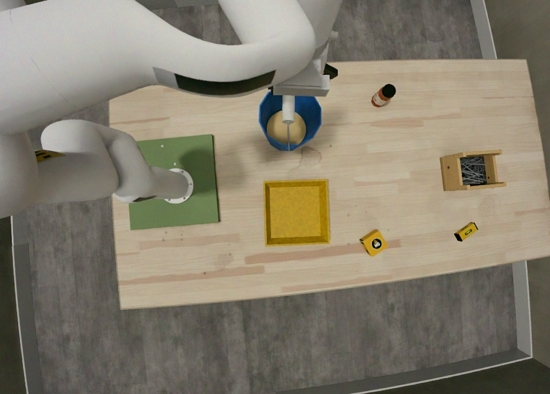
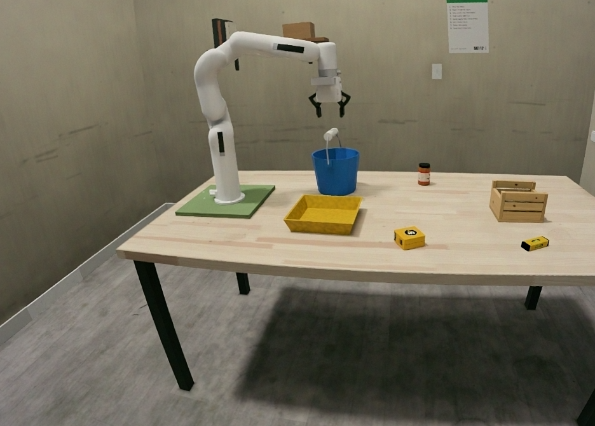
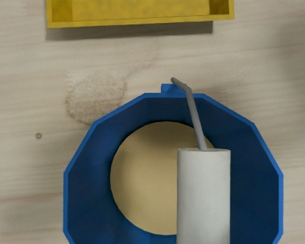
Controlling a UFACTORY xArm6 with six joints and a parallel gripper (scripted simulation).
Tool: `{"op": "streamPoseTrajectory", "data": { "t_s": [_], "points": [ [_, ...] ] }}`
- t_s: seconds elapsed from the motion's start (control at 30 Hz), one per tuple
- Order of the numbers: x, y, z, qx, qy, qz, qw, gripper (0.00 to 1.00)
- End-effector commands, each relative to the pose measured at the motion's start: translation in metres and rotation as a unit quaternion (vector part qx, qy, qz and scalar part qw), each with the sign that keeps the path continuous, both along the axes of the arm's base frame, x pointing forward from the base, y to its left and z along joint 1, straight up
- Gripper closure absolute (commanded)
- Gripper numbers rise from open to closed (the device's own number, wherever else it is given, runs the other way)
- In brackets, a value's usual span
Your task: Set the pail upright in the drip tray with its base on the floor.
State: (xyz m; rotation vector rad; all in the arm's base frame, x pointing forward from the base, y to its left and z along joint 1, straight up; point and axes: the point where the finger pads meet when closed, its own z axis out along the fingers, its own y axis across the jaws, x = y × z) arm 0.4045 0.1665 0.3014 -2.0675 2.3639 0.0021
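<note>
The blue pail (image 2: pixel 335 170) stands upright on the table behind the yellow drip tray (image 2: pixel 323 213). Its wire bail stands up with a white grip (image 2: pixel 330 133) at the top. My gripper (image 2: pixel 328 108) is open and empty, pointing straight down a short way above the white grip, not touching it. In the overhead view the pail (image 1: pixel 290 124) lies just beyond the tray (image 1: pixel 296 211), with the arm partly covering it. The wrist view looks down into the pail (image 3: pixel 171 171), with the white grip (image 3: pixel 203 195) in front and the tray's edge (image 3: pixel 140 12) at the top.
An orange jar (image 2: pixel 423 173) stands right of the pail. A wooden crate (image 2: pixel 518 200) sits at the far right. A yellow box (image 2: pixel 409 237) and a small yellow level (image 2: pixel 534 243) lie near the front edge. My green base plate (image 2: pixel 225 200) is at the left.
</note>
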Motion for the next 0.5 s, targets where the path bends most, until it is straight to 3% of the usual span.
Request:
{"op": "streamPoseTrajectory", "data": {
  "t_s": [0.0, 0.47],
  "points": [
    [0.001, 0.0, 0.0, 0.001, -0.002, 0.0, 1.0, 0.0],
    [0.001, 0.0, -0.018, 0.001, -0.002, 0.0, 1.0, 0.0]
  ]
}}
